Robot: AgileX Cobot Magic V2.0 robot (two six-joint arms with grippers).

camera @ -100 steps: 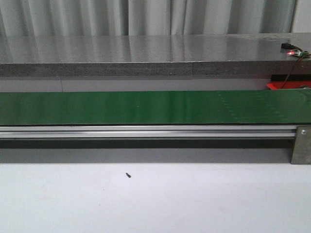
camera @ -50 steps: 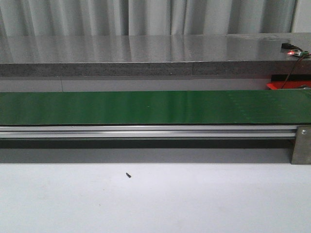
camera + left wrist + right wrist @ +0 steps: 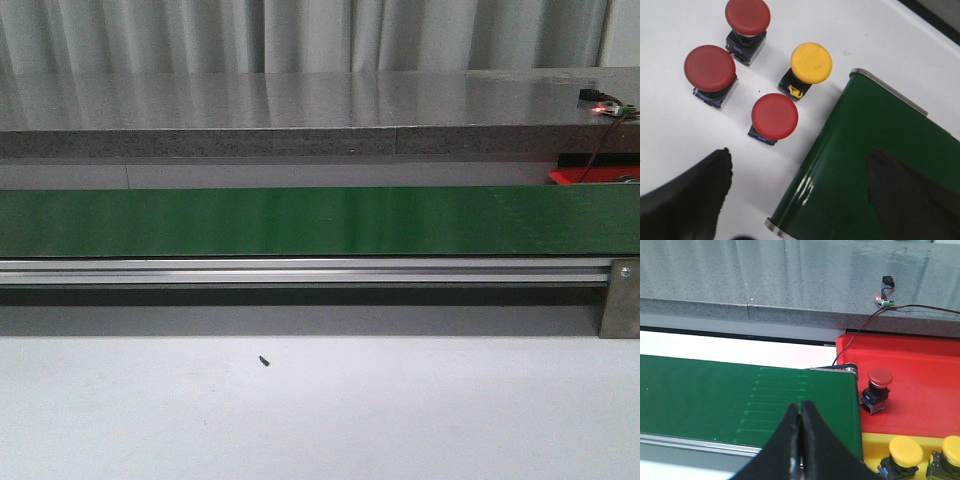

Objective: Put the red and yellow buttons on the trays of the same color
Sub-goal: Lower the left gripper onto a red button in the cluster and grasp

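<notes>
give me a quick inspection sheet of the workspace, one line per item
surface: white table with a green conveyor belt running across it; belt is bare in the front view
job's things: three red buttons and one yellow button wait on the table beside the belt end; one red button sits on the red tray; two yellow buttons sit on the yellow tray
clutter: small dark speck on the table
grippers: left gripper open, holding nothing; right gripper shut, empty, over the belt
cables: red and black wire from a small lit board on the grey ledge
surroundings: grey stone ledge, pale curtain behind
</notes>
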